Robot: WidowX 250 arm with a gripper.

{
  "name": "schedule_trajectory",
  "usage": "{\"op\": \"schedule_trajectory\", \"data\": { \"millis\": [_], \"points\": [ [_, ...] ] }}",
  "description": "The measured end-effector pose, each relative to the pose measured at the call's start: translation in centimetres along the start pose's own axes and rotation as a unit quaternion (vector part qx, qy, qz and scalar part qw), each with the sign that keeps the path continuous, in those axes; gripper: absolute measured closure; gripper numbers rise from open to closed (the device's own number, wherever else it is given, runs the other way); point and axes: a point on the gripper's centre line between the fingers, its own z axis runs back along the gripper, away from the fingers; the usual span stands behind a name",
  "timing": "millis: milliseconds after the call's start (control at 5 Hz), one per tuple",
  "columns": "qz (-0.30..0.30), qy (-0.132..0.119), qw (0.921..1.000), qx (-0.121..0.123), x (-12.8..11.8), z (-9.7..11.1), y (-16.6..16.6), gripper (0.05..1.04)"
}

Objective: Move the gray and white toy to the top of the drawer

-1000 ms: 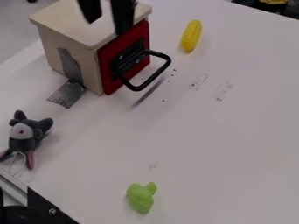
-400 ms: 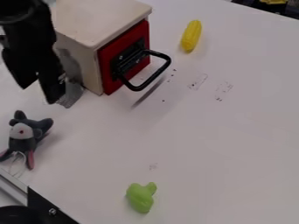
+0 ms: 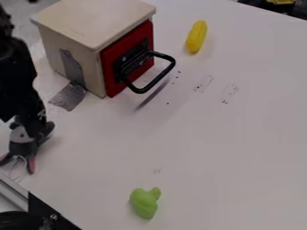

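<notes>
Camera view: grasping step, apparently; my gripper [image 3: 23,126], fingers parted, is at the plush mouse [image 3: 21,148]. Next: settle around it, then close.

Diffuse light, apparently from overhead: the wooden box [image 3: 96,22] is brightest on top; soft shadows mark the surface [image 3: 210,148] beneath the black handle [image 3: 159,81].

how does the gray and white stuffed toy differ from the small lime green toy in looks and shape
The gray and white stuffed toy has several colors, with pink on its legs, while the small lime green toy is one plain color. The gray toy looks soft and fuzzy; the green one looks smooth. The gray toy has ears and spread legs, whereas the green one is a compact lump. Both rest on the pale table.
</notes>
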Motion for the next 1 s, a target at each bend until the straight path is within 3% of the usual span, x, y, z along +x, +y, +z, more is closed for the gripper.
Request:
{"op": "schedule_trajectory", "data": {
  "millis": [400,600,1000],
  "points": [
    [0.012,0.041,0.9991,-0.005,-1.2,-4.6,0.1,0.083],
    [0.018,0.041,0.9990,-0.001,-1.0,-5.1,0.4,0.127],
    [0.026,0.032,0.9991,-0.004,-1.7,-4.5,-0.4,0.548]
  ]
}}
